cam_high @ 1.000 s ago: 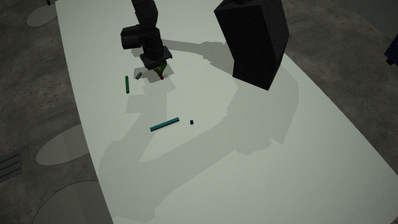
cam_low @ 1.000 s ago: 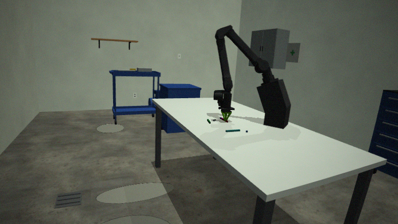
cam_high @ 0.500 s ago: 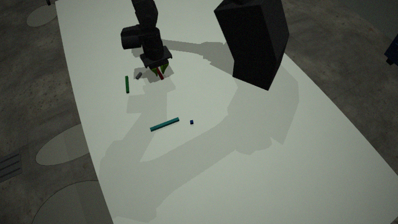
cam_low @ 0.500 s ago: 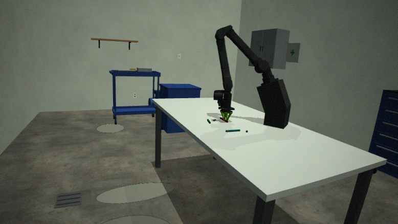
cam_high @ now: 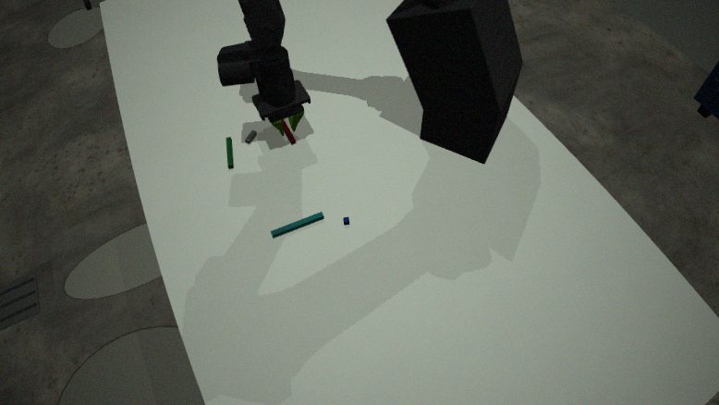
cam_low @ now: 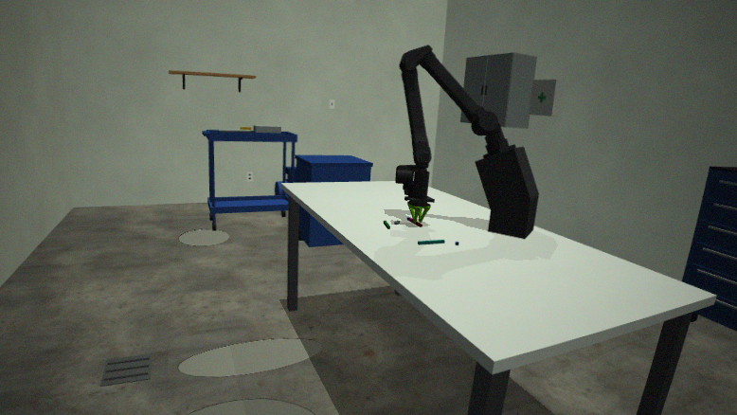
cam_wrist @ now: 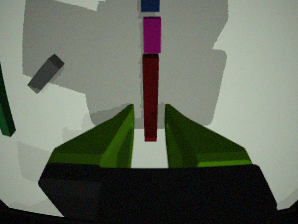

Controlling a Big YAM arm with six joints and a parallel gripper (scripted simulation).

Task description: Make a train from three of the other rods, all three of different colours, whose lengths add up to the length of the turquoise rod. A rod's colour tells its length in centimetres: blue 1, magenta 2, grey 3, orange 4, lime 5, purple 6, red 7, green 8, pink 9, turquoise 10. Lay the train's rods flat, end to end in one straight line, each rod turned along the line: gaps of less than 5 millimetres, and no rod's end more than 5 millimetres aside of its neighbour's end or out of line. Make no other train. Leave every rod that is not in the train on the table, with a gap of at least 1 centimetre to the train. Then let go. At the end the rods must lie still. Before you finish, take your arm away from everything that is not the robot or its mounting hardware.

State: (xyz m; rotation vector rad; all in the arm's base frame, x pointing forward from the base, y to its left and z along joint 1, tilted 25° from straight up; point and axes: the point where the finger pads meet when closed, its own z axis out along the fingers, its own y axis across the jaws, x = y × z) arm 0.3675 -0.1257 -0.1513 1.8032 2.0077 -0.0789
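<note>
In the wrist view a red rod (cam_wrist: 150, 96), a magenta rod (cam_wrist: 152, 34) and a small blue rod (cam_wrist: 150, 2) lie flat in one straight line, end to end, with only thin gaps. My gripper (cam_wrist: 149, 111) straddles the near end of the red rod. Its green fingers stand apart from the rod on both sides, so it is open. In the top view the gripper (cam_high: 289, 126) is low over the red rod (cam_high: 288, 132), and the arm hides the magenta rod. The turquoise rod (cam_high: 297, 224) lies nearer the front, well apart.
A grey rod (cam_high: 249, 136) and a green rod (cam_high: 229, 152) lie left of the gripper, and both also show in the wrist view, grey (cam_wrist: 45, 72) and green (cam_wrist: 5, 110). A blue rod (cam_high: 346, 220) lies right of the turquoise rod. The arm's dark base (cam_high: 457, 75) stands at the right.
</note>
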